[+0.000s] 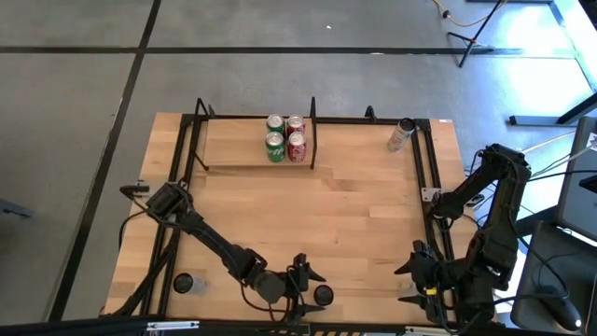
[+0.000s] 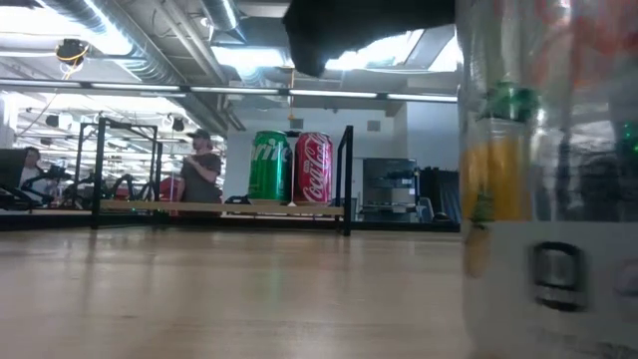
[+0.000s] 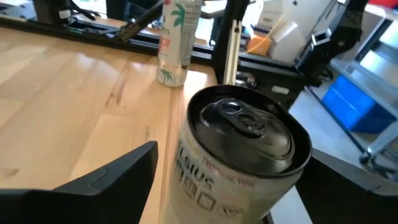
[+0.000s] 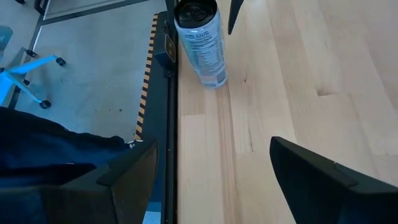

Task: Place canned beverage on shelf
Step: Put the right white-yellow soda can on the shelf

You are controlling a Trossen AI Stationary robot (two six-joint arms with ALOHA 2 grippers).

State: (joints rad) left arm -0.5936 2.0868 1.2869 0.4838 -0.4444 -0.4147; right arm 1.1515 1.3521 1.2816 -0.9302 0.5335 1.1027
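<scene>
A white Celsius can with a dark top (image 1: pixel 324 295) stands upright on its base near the table's front edge; it also shows in the left wrist view (image 3: pixel 242 155) and the right wrist view (image 4: pixel 202 43). My left gripper (image 1: pixel 311 283) is open, with one finger (image 3: pixel 112 177) on each side of the can; whether they touch it I cannot tell. My right gripper (image 1: pixel 412 285) waits open and empty near the front right corner. The light-wood shelf (image 1: pixel 238 154) with black rods stands at the far edge and bears several cans (image 1: pixel 285 137).
A slim white can (image 1: pixel 401 133) stands at the far right, beside the black frame rail (image 1: pixel 431 177). Another dark-topped can (image 1: pixel 184 283) stands at the near left. A green and a red can (image 2: pixel 291 168) show on the shelf in the low view. A person stands in the room behind.
</scene>
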